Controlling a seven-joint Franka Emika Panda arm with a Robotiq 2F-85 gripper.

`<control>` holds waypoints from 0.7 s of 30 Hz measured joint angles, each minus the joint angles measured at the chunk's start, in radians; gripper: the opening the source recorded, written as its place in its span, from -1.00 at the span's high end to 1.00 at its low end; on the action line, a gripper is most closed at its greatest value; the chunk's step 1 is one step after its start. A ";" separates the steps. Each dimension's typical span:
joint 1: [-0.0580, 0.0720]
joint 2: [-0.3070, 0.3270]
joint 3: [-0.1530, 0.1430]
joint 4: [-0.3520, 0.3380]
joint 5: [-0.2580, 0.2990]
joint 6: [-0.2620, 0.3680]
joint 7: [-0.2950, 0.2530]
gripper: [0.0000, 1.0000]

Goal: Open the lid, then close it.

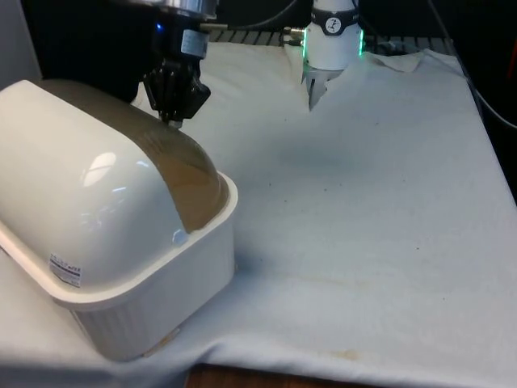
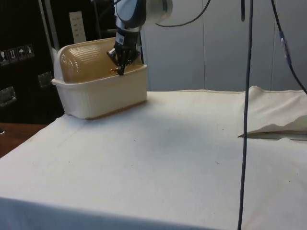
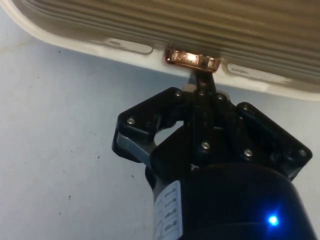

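A cream bread box (image 1: 161, 299) stands at the front view's left, with a ribbed, brownish see-through roll lid (image 1: 187, 174) drawn down to its rim. In the side view the box (image 2: 105, 93) and its lid (image 2: 86, 60) sit at the table's far left. A small copper handle (image 3: 192, 58) sits at the lid's lower edge, just over the rim, and it also shows in the side view (image 2: 114, 71). My black gripper (image 3: 202, 80) is shut, its fingertips pressed together right against that handle. It hangs over the lid's edge (image 1: 172, 120) on the robot's side of the box (image 2: 120, 71).
White cloth covers the table (image 1: 363, 210). The robot's base (image 1: 331, 40) stands at the far end. A raised fold of cloth (image 2: 278, 117) lies at the side view's right, and a black cable (image 2: 246, 105) hangs in front of it. The box sits near the table's edge (image 1: 242, 376).
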 measured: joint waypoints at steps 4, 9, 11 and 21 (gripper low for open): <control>0.004 -0.001 -0.008 0.006 -0.007 0.002 0.017 1.00; 0.006 -0.002 -0.012 0.019 -0.018 0.002 0.039 1.00; 0.006 -0.002 -0.013 0.025 -0.018 0.002 0.044 1.00; 0.016 -0.005 -0.013 0.051 -0.018 0.003 0.076 1.00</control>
